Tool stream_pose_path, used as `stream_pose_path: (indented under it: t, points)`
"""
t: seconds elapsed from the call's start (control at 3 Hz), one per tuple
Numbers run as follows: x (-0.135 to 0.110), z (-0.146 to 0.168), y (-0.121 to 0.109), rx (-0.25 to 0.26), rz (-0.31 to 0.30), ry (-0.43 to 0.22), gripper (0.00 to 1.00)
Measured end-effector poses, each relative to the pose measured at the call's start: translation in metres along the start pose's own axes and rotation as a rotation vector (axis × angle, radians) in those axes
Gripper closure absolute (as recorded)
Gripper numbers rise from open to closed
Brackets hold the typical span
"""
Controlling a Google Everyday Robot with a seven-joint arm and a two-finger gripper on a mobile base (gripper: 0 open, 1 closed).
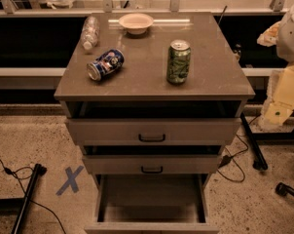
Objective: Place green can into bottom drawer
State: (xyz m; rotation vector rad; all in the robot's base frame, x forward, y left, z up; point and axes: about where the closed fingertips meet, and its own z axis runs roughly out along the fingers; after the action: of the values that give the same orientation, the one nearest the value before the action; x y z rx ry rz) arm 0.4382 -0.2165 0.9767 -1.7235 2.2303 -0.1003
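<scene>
At the right edge the arm (290, 35) is cut off by the frame, and only pale, cream-coloured blocks of it show. The gripper (277, 107) seems to be its lowest part, hanging beside the table's right front corner and above the level of the top. I cannot tell whether it is clenched or released, and it is holding nothing I can make out.

The green can (178, 61) stands upright on the table (147, 74), well to the gripper's left and apart from it. The bottom drawer (152, 191) is pulled out, down and to the left of the gripper. Its front edge runs out of the frame and its grey floor lies in shadow.

Farther left of the gripper, a blue can (104, 64) lies on its side. Behind that can a clear bottle (90, 31) also lies flat. A pale bowl (136, 22) sits at the back edge. The two upper drawers (152, 130) stand slightly open.

The speckled floor (35, 135) has a blue tape cross (70, 180) on it. Dark cables (234, 167) trail near the cabinet.
</scene>
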Motion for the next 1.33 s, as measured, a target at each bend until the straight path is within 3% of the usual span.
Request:
stream_pose_path:
  t: [0.33, 0.67, 1.0, 1.33]
  points:
    - [-0.002, -0.001, -0.002, 0.007, -0.002, -0.010, 0.00]
    - [-0.020, -0.008, -0.022, 0.069, -0.015, -0.101, 0.00]
    - [-0.028, -0.020, -0.073, 0.177, 0.043, -0.294, 0.00]
    - [-0.053, 0.009, -0.153, 0.231, 0.200, -0.658, 0.00]
